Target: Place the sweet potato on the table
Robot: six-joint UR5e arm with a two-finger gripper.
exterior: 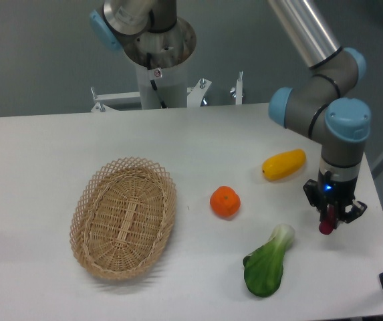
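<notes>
Sweet potato [325, 226]: reddish-purple, held upright between the fingers of the gripper [327, 219], only its lower end showing, low over the tabletop [37, 167] near the right edge; contact with the surface cannot be told. Fingers closed on it. Yellow vegetable [283, 164]: toward the back right. Orange fruit [224, 201]: centre. Bok choy [267, 263]: front right. Wicker basket [124, 217]: left of centre.

Plain grey-green wall [31, 60] behind; a white metal frame [111, 99] stands against it
</notes>
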